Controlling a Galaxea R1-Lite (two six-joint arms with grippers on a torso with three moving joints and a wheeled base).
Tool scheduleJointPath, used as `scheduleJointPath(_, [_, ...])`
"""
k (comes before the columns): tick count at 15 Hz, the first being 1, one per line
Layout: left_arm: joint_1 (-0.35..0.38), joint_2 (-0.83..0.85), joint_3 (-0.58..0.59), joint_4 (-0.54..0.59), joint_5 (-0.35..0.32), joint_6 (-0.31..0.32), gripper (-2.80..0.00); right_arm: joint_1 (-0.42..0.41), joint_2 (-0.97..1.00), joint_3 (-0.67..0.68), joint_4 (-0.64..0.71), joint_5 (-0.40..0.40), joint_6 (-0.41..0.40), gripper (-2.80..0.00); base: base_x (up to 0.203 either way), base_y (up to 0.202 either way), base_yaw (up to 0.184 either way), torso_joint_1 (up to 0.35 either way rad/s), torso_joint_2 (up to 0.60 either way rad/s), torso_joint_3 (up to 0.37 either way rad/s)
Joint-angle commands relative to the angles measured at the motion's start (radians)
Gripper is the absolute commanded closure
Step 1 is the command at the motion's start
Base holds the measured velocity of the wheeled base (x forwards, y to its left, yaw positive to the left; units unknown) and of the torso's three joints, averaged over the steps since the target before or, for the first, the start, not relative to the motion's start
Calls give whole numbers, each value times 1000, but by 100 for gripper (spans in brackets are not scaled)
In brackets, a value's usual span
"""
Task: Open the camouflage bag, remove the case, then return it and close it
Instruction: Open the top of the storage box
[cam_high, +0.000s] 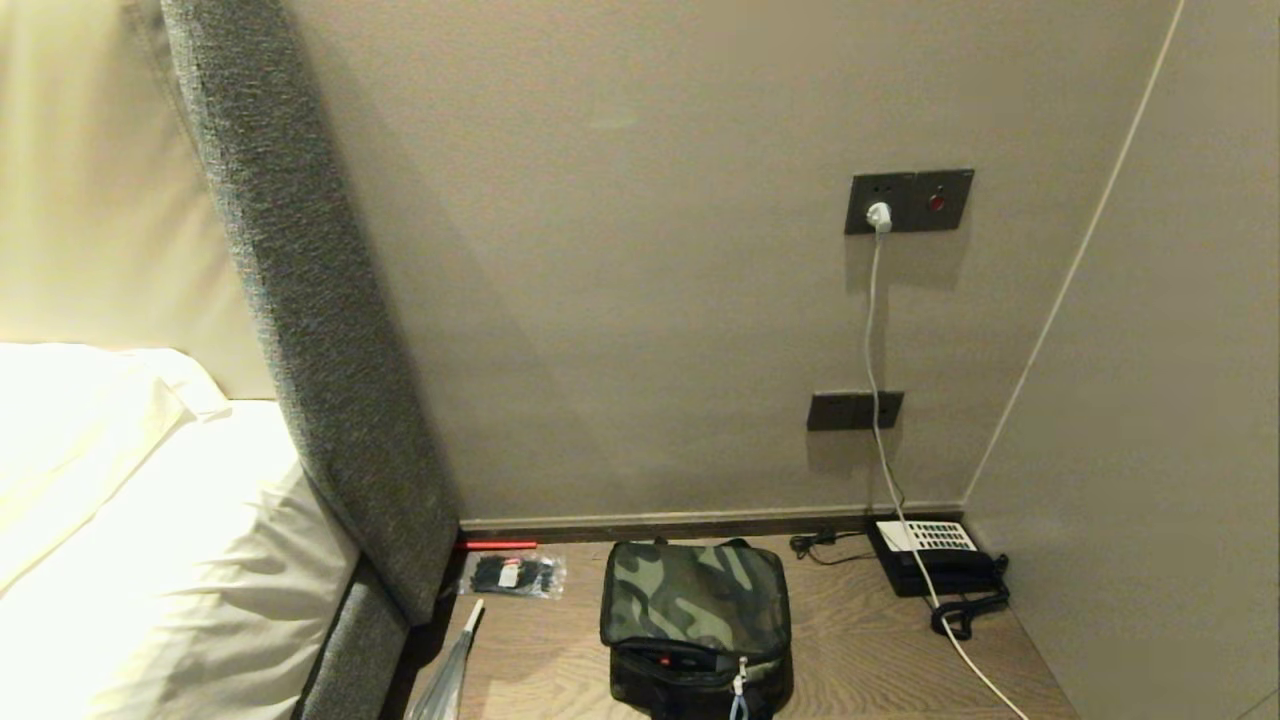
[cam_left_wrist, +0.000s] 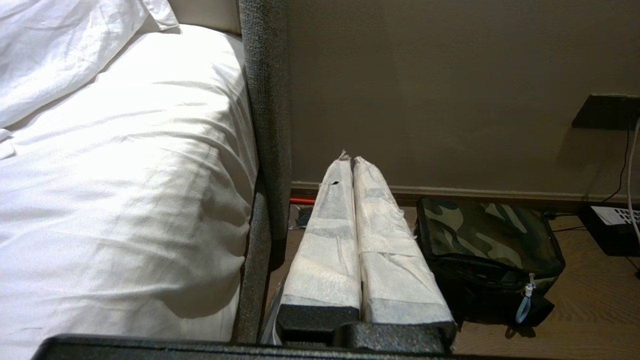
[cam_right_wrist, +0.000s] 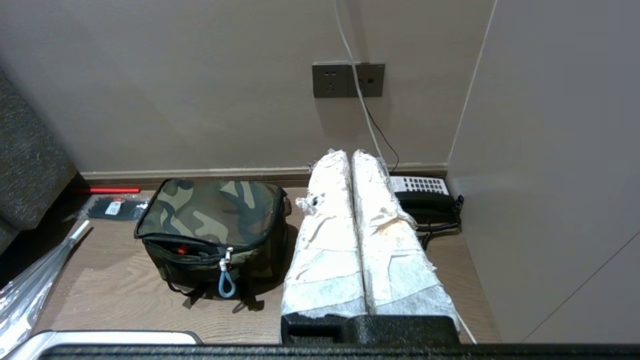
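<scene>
Both grippers, left (cam_left_wrist: 352, 162) and right (cam_right_wrist: 347, 154), clenched empty, parked; your camouflage bag (cam_high: 695, 620) sits lid down but unzipped at 6 o'clock, awaiting opening.

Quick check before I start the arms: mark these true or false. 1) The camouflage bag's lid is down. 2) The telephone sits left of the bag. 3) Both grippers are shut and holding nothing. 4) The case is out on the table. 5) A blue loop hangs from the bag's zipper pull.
1) True: the camouflage bag has its lid down, though a red sliver shows at the front seam.
2) False: the telephone sits to its right, near the corner.
3) True: left gripper and right gripper are shut, empty.
4) False: no case shows anywhere on the table.
5) True: the blue loop hangs at the front.
</scene>
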Motion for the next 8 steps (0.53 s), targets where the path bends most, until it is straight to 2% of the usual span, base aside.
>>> scheduleJointPath(1, [0, -2, 3, 0, 0, 0, 0, 0, -2, 0, 0, 1, -1, 0, 0, 0, 0, 0, 0, 0])
scheduleJointPath(8, [0, -2, 3, 0, 0, -2, 0, 0, -2, 0, -1, 1, -1, 0, 0, 0, 0, 0, 0, 0])
